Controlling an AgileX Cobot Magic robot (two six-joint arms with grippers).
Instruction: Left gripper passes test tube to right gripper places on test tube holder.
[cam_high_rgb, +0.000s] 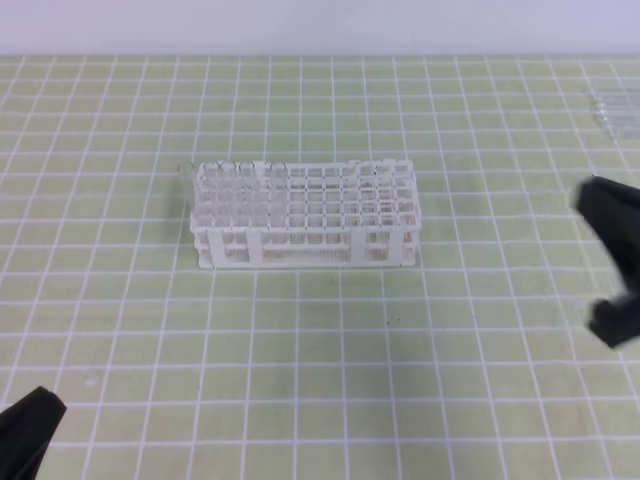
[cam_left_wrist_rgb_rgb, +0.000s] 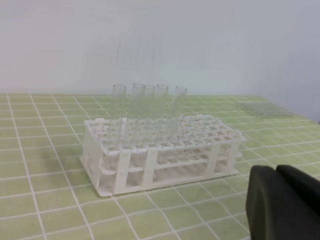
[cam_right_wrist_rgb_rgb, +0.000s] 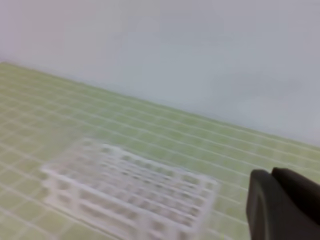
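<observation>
The test tube to be passed could not be picked out for certain; a faint cluster of clear tubes (cam_high_rgb: 612, 108) lay flat near the far right edge of the green gridded table (cam_high_rgb: 320, 380), also seen as a pale row in the left wrist view (cam_left_wrist_rgb_rgb: 262, 108), and neither claw touched it. The test tube holder (cam_high_rgb: 305, 215), a white lattice rack, stood around the middle of the table toward the far side, with about 5 upright tubes (cam_left_wrist_rgb_rgb: 145, 112) in cells at its left end. The right gripper (cam_high_rgb: 612, 260) was a blurred black shape at the right edge, nearer than the lying tubes and well apart from the rack; I cannot tell how wide its fingers stood or whether it held anything. The left gripper (cam_high_rgb: 30, 428) sat at the near left corner, far from the tubes, its opening also hidden.
</observation>
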